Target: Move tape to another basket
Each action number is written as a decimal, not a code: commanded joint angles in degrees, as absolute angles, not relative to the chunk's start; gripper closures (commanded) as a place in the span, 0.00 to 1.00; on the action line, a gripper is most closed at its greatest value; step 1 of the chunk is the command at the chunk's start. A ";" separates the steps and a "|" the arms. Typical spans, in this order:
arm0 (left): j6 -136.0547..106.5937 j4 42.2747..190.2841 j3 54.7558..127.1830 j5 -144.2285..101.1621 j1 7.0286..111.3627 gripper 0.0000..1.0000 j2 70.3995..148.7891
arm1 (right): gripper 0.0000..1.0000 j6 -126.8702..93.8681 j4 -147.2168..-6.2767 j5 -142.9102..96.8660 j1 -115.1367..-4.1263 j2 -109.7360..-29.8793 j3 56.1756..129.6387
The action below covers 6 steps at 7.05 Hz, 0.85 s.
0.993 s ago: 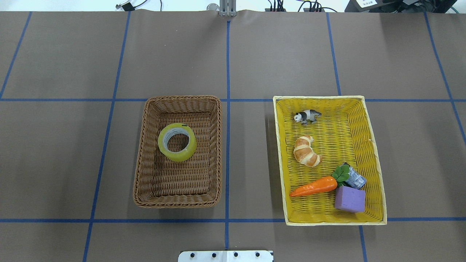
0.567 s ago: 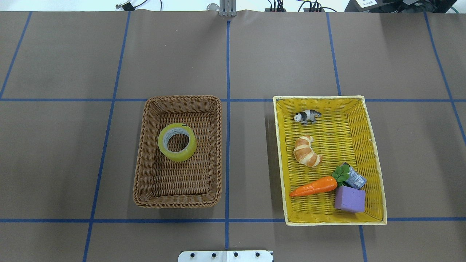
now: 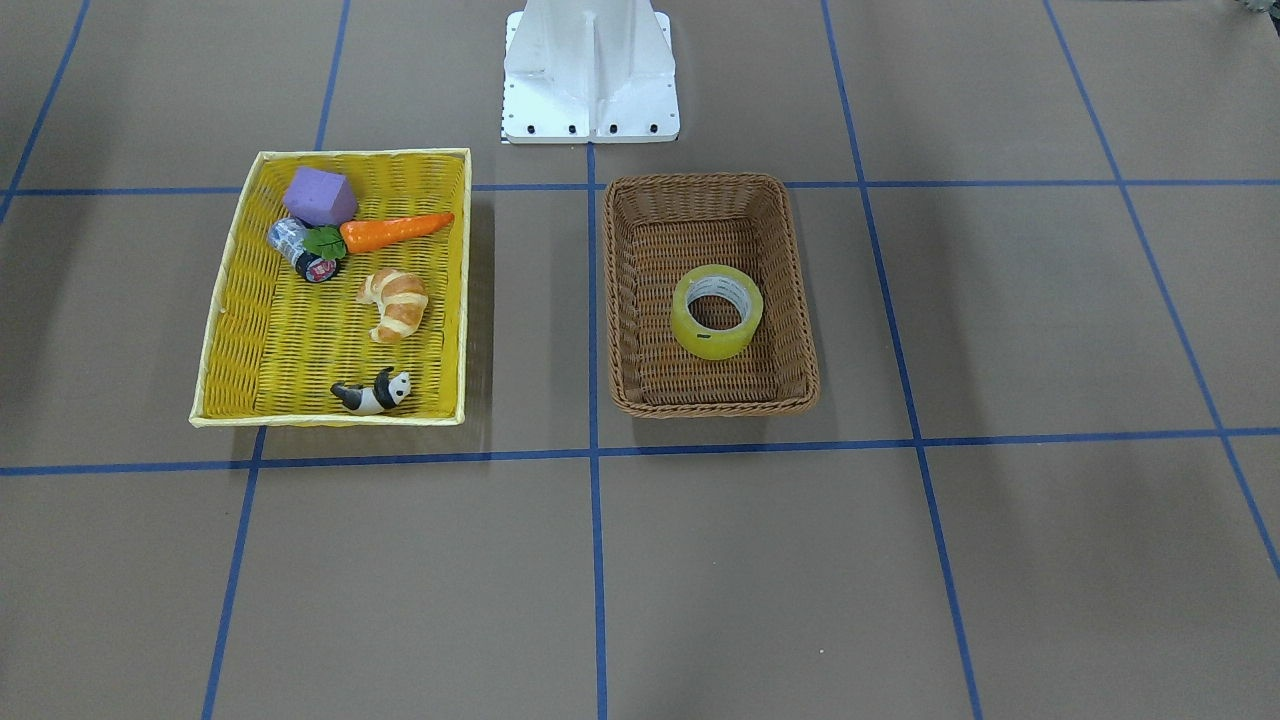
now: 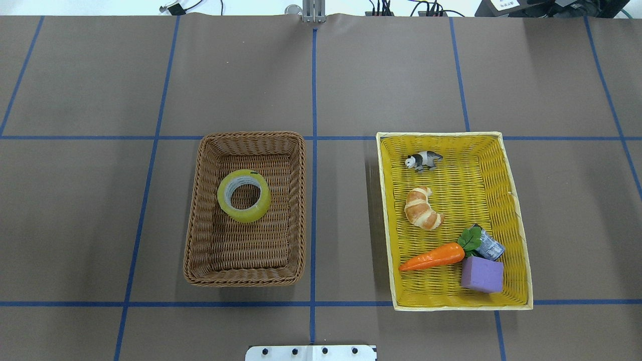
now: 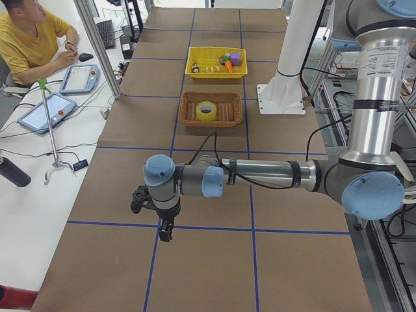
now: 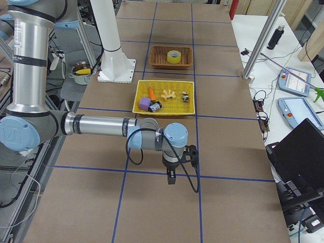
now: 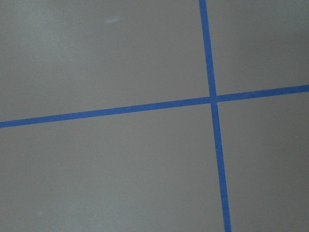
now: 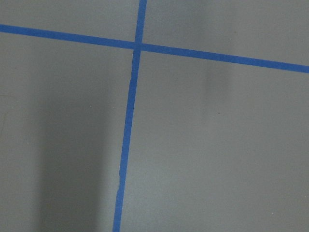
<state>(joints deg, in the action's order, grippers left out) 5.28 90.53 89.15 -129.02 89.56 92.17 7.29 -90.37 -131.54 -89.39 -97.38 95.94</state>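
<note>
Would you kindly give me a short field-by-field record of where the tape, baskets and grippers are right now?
Tape: wide translucent yellow tape roll, lying flat inside dark brown woven wicker basket
Other basket: bright yellow woven basket, no tape inside
Left gripper: above brown table, away from both baskets; jaws unclear
Right gripper: likewise

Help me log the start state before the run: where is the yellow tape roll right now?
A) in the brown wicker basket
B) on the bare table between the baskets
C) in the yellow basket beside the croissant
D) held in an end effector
A: the tape lies flat inside the brown wicker basket, alone.
</note>
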 commanded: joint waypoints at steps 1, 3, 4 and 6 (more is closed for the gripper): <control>5.27 90.53 89.30 -129.02 89.56 0.00 92.11 | 0.00 7.29 -90.61 -131.66 -89.38 -97.47 95.71; 5.27 90.53 89.21 -129.02 89.56 0.00 92.11 | 0.00 7.29 -90.70 -131.66 -89.38 -97.47 95.36; 5.36 90.53 89.21 -129.02 89.56 0.00 92.11 | 0.00 7.29 -90.79 -131.66 -89.38 -97.47 95.27; 5.27 90.53 89.12 -129.02 89.56 0.00 92.11 | 0.00 7.29 -90.97 -131.66 -89.38 -97.47 95.10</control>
<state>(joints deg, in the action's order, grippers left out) 5.30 90.53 89.15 -129.02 89.56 92.11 7.29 -90.85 -131.66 -89.39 -97.47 95.25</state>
